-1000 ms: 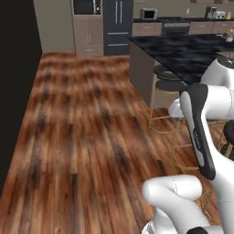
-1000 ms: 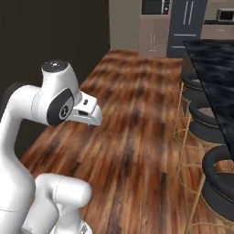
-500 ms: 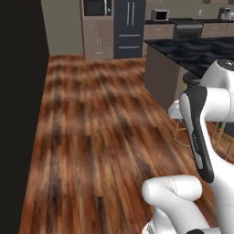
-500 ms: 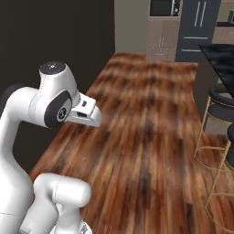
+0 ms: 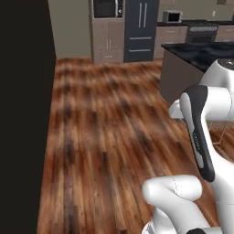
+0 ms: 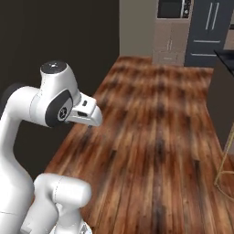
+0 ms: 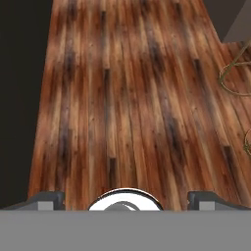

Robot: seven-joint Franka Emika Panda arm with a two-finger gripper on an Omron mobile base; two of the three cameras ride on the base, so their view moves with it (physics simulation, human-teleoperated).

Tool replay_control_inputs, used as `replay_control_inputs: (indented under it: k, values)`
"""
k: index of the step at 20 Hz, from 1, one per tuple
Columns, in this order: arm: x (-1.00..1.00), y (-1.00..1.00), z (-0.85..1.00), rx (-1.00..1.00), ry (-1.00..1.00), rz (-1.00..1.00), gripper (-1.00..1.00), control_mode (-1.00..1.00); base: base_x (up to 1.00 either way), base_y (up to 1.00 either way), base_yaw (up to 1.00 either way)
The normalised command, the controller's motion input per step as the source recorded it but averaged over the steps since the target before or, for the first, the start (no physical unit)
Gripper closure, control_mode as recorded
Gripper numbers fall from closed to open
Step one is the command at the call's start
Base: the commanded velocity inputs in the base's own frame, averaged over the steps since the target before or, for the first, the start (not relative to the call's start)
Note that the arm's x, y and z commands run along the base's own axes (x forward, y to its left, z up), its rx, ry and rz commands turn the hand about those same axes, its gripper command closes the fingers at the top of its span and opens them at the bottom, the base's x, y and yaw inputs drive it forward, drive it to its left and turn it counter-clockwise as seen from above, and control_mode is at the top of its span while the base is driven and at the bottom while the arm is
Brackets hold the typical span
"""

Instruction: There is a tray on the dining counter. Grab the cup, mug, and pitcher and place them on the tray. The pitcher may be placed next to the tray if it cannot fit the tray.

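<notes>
Where the dining counter (image 5: 201,49) showed its black marble top, it stood at the far right of the wooden floor (image 5: 109,137), just in front of the dark refrigerator (image 5: 140,29) and pale cabinets (image 5: 108,42) on the back wall. Nearer than the counter, a gold stool frame (image 7: 235,73) stood on the planks. Well apart from the counter, the gripper (image 7: 125,200) hung over bare floor, fingers spread wide, holding nothing.

I can read no text, label, brand, number or sign here; nothing I see from either base camera or the hand camera carries lettering I can make out.
</notes>
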Motion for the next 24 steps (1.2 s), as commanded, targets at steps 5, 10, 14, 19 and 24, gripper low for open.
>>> replay_control_inputs:
  k: [5, 10, 14, 19, 24]
  values:
    - [0.0, 0.0, 0.0, 0.0, 0.0, 0.0, -1.0, 1.0, 1.0, 0.29, 0.01]
    - [0.0, 0.0, 0.0, 0.0, 0.0, 0.0, -1.0, 1.0, 1.0, 0.05, 0.0]
    - [0.0, 0.0, 0.0, 0.0, 0.0, 0.0, -1.0, 1.0, 1.0, 0.09, 0.0]
    - [0.0, 0.0, 0.0, 0.0, 0.0, 0.0, -1.0, 1.0, 1.0, 0.16, 0.0]
    - [0.0, 0.0, 0.0, 0.0, 0.0, 0.0, -1.0, 1.0, 1.0, 0.19, 0.0]
